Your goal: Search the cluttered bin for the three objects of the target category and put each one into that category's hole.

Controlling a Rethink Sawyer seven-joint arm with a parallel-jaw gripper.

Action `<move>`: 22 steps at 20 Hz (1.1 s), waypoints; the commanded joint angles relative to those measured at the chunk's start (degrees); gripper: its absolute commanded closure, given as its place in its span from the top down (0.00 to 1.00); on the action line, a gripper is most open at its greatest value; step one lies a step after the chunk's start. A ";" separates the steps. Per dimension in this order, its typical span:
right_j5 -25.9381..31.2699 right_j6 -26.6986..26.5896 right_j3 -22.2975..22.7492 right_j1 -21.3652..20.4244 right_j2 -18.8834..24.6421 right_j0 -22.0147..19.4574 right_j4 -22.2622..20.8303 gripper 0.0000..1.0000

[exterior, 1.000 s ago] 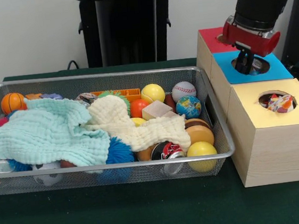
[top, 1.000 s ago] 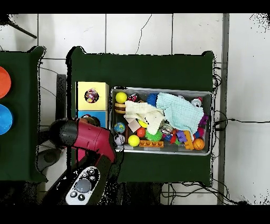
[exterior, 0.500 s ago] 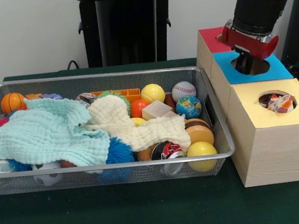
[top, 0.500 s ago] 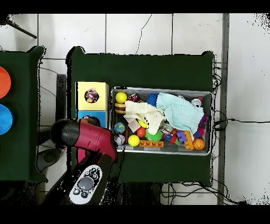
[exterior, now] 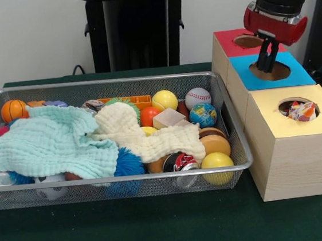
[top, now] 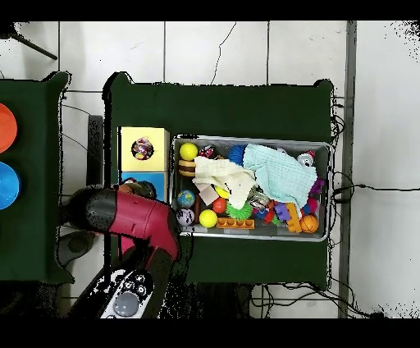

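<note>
1. Front view: the tool [exterior: 267,58] hangs just above the round hole [exterior: 270,70] in the blue-topped box [exterior: 294,75]. Its fingers are drawn close together and I see nothing between them, so it looks empty.
2. Front view: which category is the target I cannot tell. The yellow-topped box [exterior: 293,141] already holds a crumpled colourful object [exterior: 302,111] in its hole; the red-topped box [exterior: 231,44] stands behind the blue one.
3. Front view: everything left to search lies in the wire bin [exterior: 240,147], well to the picture's left of the tool and lower. Nearest that side are a baseball [exterior: 198,97], a globe ball [exterior: 203,115] and a yellow ball [exterior: 216,162]. A mint cloth [exterior: 48,145] and a cream cloth [exterior: 152,141] cover much of the rest.
4. Overhead view: the red arm [top: 135,218] hides the tool and most of the blue-topped box. The wire bin's long axis runs across the picture, away from the boxes, so I judge the next reach goes sideways over the bin's short wall beside the boxes.
</note>
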 commanded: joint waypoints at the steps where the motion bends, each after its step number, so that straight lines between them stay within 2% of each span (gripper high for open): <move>1: 4.89 7.74 0.60 -2.39 2.96 -3.40 -1.43 0.00; 7: 7.51 4.85 0.25 -5.47 3.98 -6.98 -2.16 0.00; 14: 11.39 -1.81 -2.53 -6.71 3.28 -12.71 -7.85 0.00; 22: 4.86 -7.29 -1.56 -5.46 7.24 -21.17 -14.45 0.00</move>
